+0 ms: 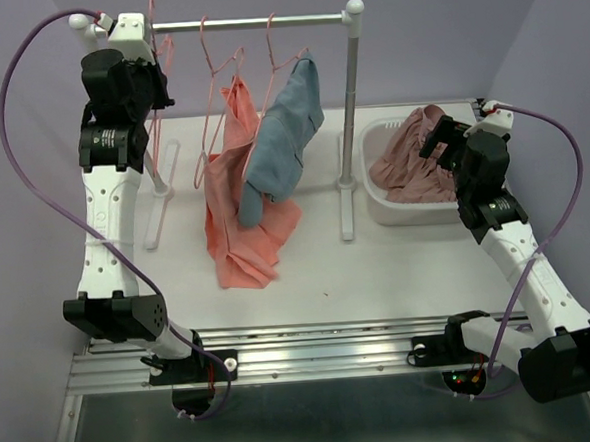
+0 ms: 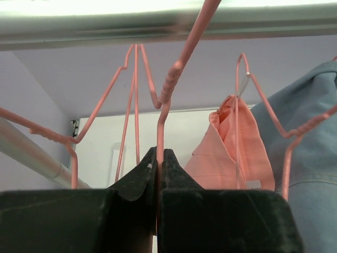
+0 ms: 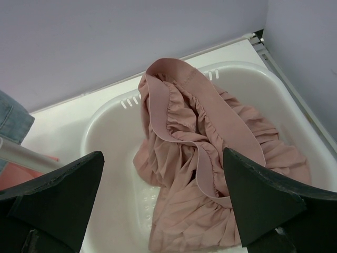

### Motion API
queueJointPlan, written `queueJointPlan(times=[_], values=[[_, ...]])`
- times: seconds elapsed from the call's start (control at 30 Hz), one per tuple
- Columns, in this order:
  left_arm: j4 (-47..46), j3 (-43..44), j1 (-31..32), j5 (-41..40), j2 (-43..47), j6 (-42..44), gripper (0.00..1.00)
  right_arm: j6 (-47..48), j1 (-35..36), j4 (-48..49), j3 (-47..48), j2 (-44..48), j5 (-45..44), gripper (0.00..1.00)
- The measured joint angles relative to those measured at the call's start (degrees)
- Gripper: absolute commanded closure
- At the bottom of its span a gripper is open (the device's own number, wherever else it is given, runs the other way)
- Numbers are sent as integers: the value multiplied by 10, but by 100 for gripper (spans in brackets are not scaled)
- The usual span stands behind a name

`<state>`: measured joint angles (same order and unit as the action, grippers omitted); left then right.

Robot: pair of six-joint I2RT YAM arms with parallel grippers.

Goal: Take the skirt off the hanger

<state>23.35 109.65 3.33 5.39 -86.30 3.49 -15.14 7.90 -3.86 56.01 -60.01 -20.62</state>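
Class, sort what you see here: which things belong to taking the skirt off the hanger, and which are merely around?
Belong to the job:
- pink skirt, lying in the tub
- bare hanger, clamped by the left fingers
- right fingers, open above the tub

Merely around:
- orange garment
- blue garment
- rail

A dusty pink pleated skirt (image 1: 411, 159) with a wide elastic waistband lies crumpled at the right of the overhead view. A bare pink wire hanger (image 2: 169, 84) hangs at upper left.
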Motion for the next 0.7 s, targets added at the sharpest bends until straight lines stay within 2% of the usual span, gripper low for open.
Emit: queueJointPlan(times=[0.17, 0.37, 0.53, 0.6, 0.63, 0.67, 0.7], values=[[-4, -4, -10, 0, -11, -10, 100, 1, 0, 0, 0, 0, -4, 0], [-39, -66, -13, -1, 2, -24, 100, 1, 0, 0, 0, 0, -4, 0], [-44, -75, -19, -4, 1, -33, 100, 1, 0, 0, 0, 2, -4, 0], [-44, -75, -20, -5, 1, -38, 89, 1, 0, 0, 0, 5, -4, 0], [-44, -75, -21, -5, 1, -40, 79, 1, 0, 0, 0, 6, -4, 0], [-44, -75, -22, -5, 2, -41, 65, 1, 0, 0, 0, 7, -4, 0], [-43, -75, -23, -4, 2, -44, 32, 1, 0, 0, 0, 9, -4, 0]])
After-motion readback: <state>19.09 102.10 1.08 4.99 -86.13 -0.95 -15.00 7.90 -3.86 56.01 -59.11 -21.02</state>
